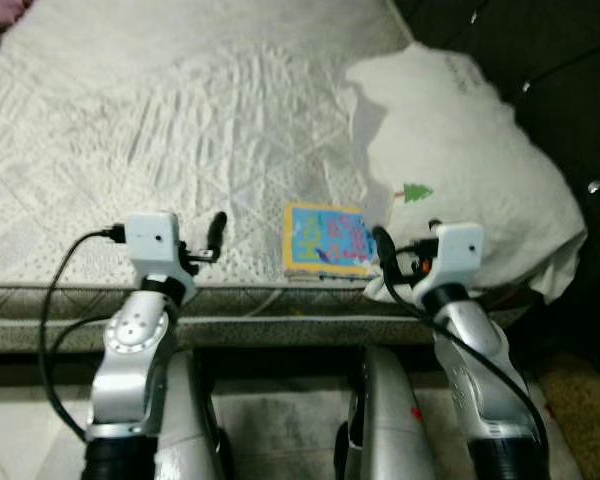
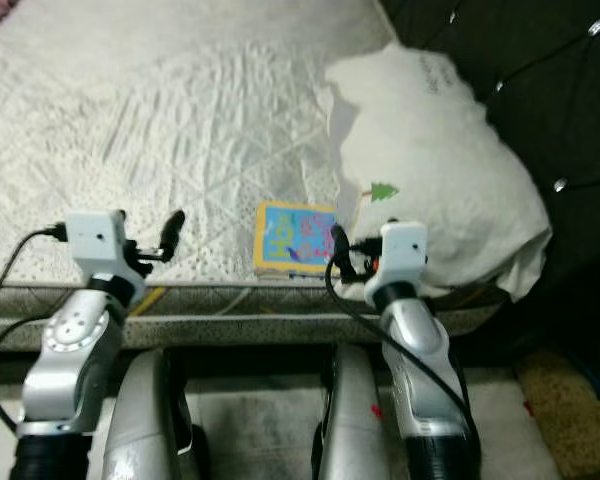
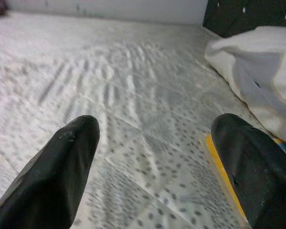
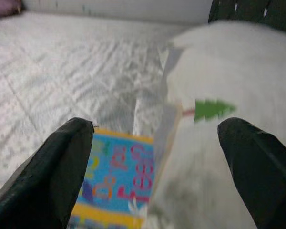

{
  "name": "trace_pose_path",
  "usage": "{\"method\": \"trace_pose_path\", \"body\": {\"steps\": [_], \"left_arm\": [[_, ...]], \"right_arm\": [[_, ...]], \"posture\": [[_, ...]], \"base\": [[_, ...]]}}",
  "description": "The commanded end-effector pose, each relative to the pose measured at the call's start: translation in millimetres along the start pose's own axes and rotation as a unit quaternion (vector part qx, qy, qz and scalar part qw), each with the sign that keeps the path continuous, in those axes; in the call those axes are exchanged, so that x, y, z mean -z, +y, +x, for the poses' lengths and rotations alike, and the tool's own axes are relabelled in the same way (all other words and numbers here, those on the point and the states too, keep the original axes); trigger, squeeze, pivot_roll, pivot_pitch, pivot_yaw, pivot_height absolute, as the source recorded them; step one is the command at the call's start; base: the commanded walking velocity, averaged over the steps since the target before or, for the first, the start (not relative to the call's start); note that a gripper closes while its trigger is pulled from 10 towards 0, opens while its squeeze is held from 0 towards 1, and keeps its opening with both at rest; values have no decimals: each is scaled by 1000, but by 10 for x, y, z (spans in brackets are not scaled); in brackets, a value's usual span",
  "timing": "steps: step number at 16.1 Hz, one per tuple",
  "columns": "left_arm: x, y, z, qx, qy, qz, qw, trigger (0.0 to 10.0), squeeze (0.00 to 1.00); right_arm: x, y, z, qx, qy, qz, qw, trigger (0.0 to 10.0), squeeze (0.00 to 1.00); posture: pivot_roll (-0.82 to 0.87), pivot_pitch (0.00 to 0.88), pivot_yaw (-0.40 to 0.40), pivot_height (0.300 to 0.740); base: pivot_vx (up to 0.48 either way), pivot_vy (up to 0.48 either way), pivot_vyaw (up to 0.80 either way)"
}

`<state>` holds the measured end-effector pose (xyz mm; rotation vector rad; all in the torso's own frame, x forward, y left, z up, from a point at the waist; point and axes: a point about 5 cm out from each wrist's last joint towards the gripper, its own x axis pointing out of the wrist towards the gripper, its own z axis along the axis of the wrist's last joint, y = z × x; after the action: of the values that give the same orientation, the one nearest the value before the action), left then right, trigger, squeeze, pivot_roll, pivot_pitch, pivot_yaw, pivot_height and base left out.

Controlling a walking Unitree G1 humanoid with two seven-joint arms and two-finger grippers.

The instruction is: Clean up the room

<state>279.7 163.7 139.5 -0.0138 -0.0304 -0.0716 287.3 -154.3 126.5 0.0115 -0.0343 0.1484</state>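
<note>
A blue picture book [image 1: 325,240] with a yellow border lies flat near the front edge of the bed [image 1: 180,130], its right side tucked under a white pillow [image 1: 460,150] that bears a small green tree. My right gripper [image 1: 383,245] hovers open at the book's right edge, against the pillow. In the right wrist view the book [image 4: 119,176] and pillow [image 4: 229,143] sit between the open fingers [image 4: 62,162]. My left gripper [image 1: 215,235] is open over bare mattress, left of the book; the book's yellow edge [image 3: 219,171] shows by its finger [image 3: 252,162].
A dark tufted headboard [image 1: 540,60] stands to the right, behind the pillow. The mattress's front edge [image 1: 280,300] runs just before my arms. A brownish rug [image 1: 580,400] lies on the floor at the lower right. Something pink [image 1: 0,15] sits at the far left corner.
</note>
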Motion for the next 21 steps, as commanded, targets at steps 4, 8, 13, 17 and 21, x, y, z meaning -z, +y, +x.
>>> {"method": "trace_pose_path", "body": {"steps": [4,8,13,17,21], "left_arm": [[-47,49,15,-30,-27,20,999,10000,0],[66,-13,28,-30,-17,6,999,10000,0],[61,-34,98,-24,-22,9,999,10000,0],[121,103,57,-41,-18,36,998,10000,0],[166,158,17,-47,-10,38,998,10000,0]], "right_arm": [[-81,-44,199,13,-32,7,999,10000,0],[-113,-102,237,31,-49,10,998,10000,0],[-85,-150,257,52,-42,41,997,10000,0],[-27,-44,201,47,-36,50,997,10000,0],[46,-74,121,61,-22,52,997,10000,0]], "posture": [[37,0,-59,594],[2,0,-49,644],[1,0,-56,698],[26,0,-71,740],[5,0,-45,740]], "base": [[0,0,0],[0,0,0],[0,0,0],[0,0,0],[0,0,0]]}}
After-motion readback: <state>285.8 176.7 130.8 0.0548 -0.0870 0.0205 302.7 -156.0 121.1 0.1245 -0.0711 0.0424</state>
